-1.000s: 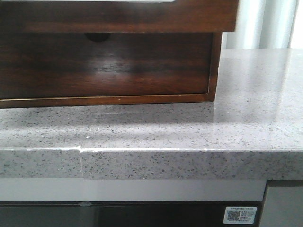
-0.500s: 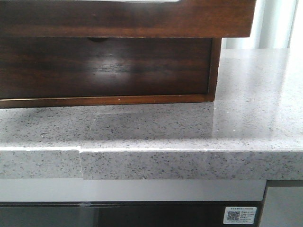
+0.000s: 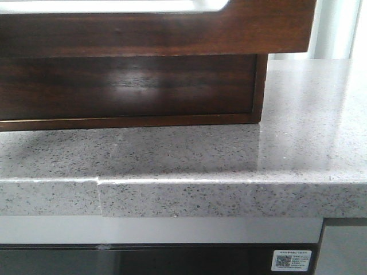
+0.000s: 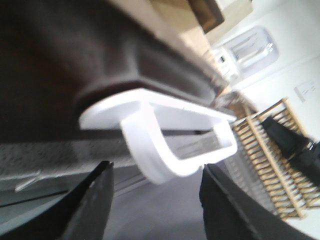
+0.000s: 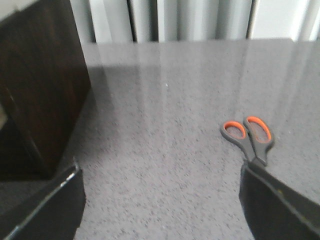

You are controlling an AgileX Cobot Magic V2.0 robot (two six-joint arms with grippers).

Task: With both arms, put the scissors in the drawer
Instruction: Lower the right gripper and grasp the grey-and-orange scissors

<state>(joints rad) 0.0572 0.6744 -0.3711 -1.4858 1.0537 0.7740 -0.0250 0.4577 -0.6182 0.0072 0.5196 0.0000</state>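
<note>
Scissors (image 5: 250,137) lie flat on the grey countertop (image 5: 165,125), orange handles pointing away from the right gripper (image 5: 160,200), blades running back under one finger (so that arm's nearer). Its fingers are spread, empty. Left gripper (image 4: 155,200), also spread, hangs by the drawer (image 3: 155,28).

– Where did your front camera look?
– It sat low and very near the counter edge (image 3: 229,197), facing the drawer (image 3: 155,34).
– And your wrists?
– My left looked closely at that drawer's handle; my right looked across the counter (image 5: 165,125).
</note>
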